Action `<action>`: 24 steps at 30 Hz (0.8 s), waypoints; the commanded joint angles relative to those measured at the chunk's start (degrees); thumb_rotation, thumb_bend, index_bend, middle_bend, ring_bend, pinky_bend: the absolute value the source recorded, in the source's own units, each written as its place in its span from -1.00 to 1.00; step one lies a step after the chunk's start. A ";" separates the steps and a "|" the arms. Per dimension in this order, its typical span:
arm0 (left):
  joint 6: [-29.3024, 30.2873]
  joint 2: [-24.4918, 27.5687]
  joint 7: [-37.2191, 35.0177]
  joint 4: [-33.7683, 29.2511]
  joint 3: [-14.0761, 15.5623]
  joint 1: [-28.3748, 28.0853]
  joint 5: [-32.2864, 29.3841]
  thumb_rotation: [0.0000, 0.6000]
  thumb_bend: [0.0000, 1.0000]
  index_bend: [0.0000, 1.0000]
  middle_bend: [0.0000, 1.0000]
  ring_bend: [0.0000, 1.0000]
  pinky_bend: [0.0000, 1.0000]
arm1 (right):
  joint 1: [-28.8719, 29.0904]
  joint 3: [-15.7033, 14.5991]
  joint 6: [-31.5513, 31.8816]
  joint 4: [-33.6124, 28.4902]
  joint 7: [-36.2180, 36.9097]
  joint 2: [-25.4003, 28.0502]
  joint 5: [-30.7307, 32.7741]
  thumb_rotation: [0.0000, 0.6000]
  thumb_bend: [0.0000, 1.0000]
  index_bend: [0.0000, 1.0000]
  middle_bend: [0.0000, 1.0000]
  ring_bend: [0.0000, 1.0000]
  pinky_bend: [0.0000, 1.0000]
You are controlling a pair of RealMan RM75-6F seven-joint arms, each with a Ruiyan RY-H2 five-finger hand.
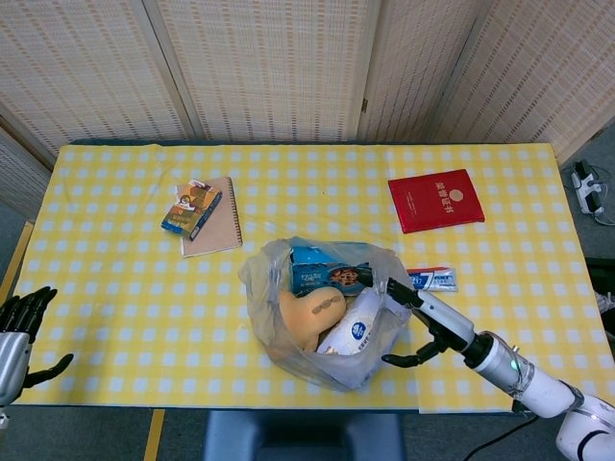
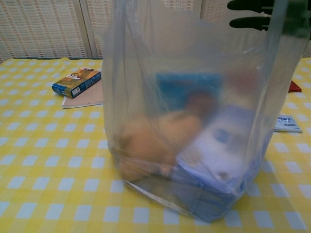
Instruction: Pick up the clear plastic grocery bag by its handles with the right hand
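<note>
I have the clear plastic bag (image 1: 322, 317) standing near the front edge of the counter (image 1: 115, 288), about the middle of its width, on the yellow checked cloth. Its top gapes open, and through it I see a blue box (image 1: 330, 272) at the far side, a tan soft toy (image 1: 309, 317) on the left and a white and blue pouch (image 1: 354, 328) on the right. In the chest view the bag (image 2: 194, 121) fills most of the picture and its contents are blurred.

My right hand (image 1: 415, 322) is at the bag's right rim, reaching in from the near right. Its fingers (image 1: 394, 291) are stretched toward the rim and the thumb hangs apart below them, so the hand is spread with nothing in it. Whether the fingertips touch the plastic I cannot tell. The chest view shows dark fingers (image 2: 250, 14) high up behind the film at the upper right.

My left hand (image 1: 19, 327) sits over the near left corner of the counter, well apart from the bag, fingers apart and empty.

Farther back on the left a small snack box (image 1: 190, 208) lies on a brown notebook (image 1: 213, 217). A red booklet (image 1: 435, 200) lies at the far right, and a small tube (image 1: 432, 279) lies just right of the bag.
</note>
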 commanded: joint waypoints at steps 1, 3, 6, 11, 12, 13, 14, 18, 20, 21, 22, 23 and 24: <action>0.57 0.16 -0.31 0.05 -0.02 0.26 0.24 1.00 -0.55 -1.00 -0.78 -0.76 -0.79 | 1.23 0.14 -1.50 -0.22 0.99 -0.61 0.65 1.00 -0.44 -1.00 -1.00 -1.00 -1.00; 1.03 0.29 -0.67 0.12 -0.06 0.47 0.35 1.00 -0.55 -1.00 -0.78 -0.76 -0.79 | 1.86 0.06 -2.23 -0.22 1.14 -1.04 0.77 1.00 -0.44 -1.00 -1.00 -1.00 -1.00; 1.42 0.46 -1.19 0.23 -0.10 0.68 0.39 1.00 -0.55 -1.00 -0.78 -0.76 -0.79 | 2.85 0.05 -3.26 -0.44 1.61 -1.63 1.00 1.00 -0.44 -1.00 -1.00 -1.00 -1.00; 1.78 0.68 -1.76 0.30 -0.09 0.86 0.64 1.00 -0.55 -1.00 -0.78 -0.76 -0.79 | 5.01 0.32 -5.20 -0.82 2.83 -2.47 1.31 1.00 -0.45 -1.00 -1.00 -1.00 -1.00; 1.83 0.70 -1.82 0.31 -0.08 0.88 0.69 1.00 -0.55 -1.00 -0.78 -0.76 -0.79 | 5.37 0.36 -5.51 -0.90 3.14 -2.57 1.42 1.00 -0.45 -1.00 -1.00 -1.00 -1.00; 1.88 0.72 -1.88 0.31 -0.07 0.91 0.74 1.00 -0.55 -1.00 -0.78 -0.76 -0.79 | 5.69 0.36 -5.77 -0.99 3.51 -2.67 1.51 1.00 -0.46 -1.00 -1.00 -1.00 -1.00; 1.93 0.75 -1.95 0.32 -0.06 0.94 0.79 1.00 -0.55 -1.00 -0.78 -0.76 -0.79 | 6.09 0.35 -6.08 -1.01 3.97 -2.80 1.64 1.00 -0.47 -1.00 -1.00 -1.00 -1.00; 2.06 0.85 -2.21 0.32 -0.01 1.05 0.89 1.00 -0.55 -1.00 -0.78 -0.76 -0.79 | 7.22 0.59 -6.71 -0.79 5.20 -3.29 2.29 1.00 -0.48 -1.00 -1.00 -1.00 -1.00; 2.10 0.88 -2.28 0.31 -0.03 1.07 0.93 1.00 -0.55 -1.00 -0.78 -0.76 -0.79 | 7.63 0.69 -6.88 -0.68 5.63 -3.52 2.54 1.00 -0.48 -1.00 -1.00 -1.00 -1.00; 2.13 0.90 -2.33 0.31 -0.03 1.09 0.93 1.00 -0.55 -1.00 -0.78 -0.76 -0.79 | 7.86 0.79 -6.95 -0.66 5.93 -3.68 2.66 1.00 -0.48 -1.00 -1.00 -1.00 -1.00; 2.19 0.93 -2.42 0.31 -0.04 1.13 0.94 1.00 -0.55 -1.00 -0.78 -0.76 -0.79 | 8.25 0.93 -7.10 -0.63 6.47 -3.90 2.79 1.00 -0.48 -1.00 -1.00 -1.00 -1.00; 2.22 0.94 -2.46 0.32 -0.05 1.14 0.94 1.00 -0.55 -1.00 -0.78 -0.76 -0.79 | 8.56 1.01 -7.25 -0.62 6.86 -4.03 2.85 1.00 -0.48 -1.00 -1.00 -1.00 -1.00; 2.26 0.98 -2.55 0.33 -0.07 1.16 0.94 1.00 -0.55 -1.00 -0.78 -0.76 -0.79 | 9.03 1.09 -7.48 -0.63 7.49 -4.20 2.85 1.00 -0.48 -1.00 -1.00 -1.00 -1.00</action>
